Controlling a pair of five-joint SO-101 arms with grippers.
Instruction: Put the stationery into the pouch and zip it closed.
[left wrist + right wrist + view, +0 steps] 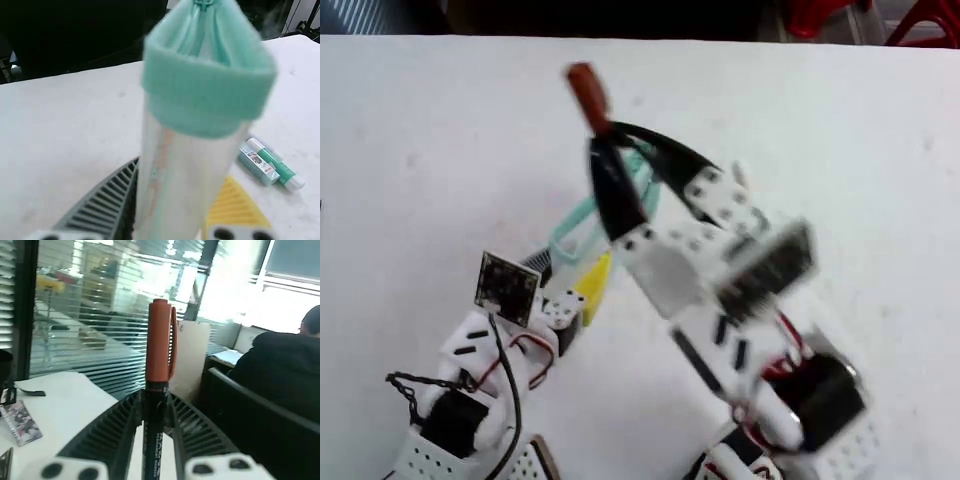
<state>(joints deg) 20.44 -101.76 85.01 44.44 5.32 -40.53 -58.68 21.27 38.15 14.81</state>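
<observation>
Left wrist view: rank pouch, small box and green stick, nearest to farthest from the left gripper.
1. pouch, held by the left gripper, between its jaws.
2. small box, on the table, yellow jaw's side.
3. green stick, against the box's far side, barely farther.

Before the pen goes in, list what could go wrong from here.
The pen juts far beyond the right claw, so its capped end might catch the pouch rim instead of entering. The left claw merely pinches the pouch; a push could shift it. The glue stick beside it could get knocked.
</observation>
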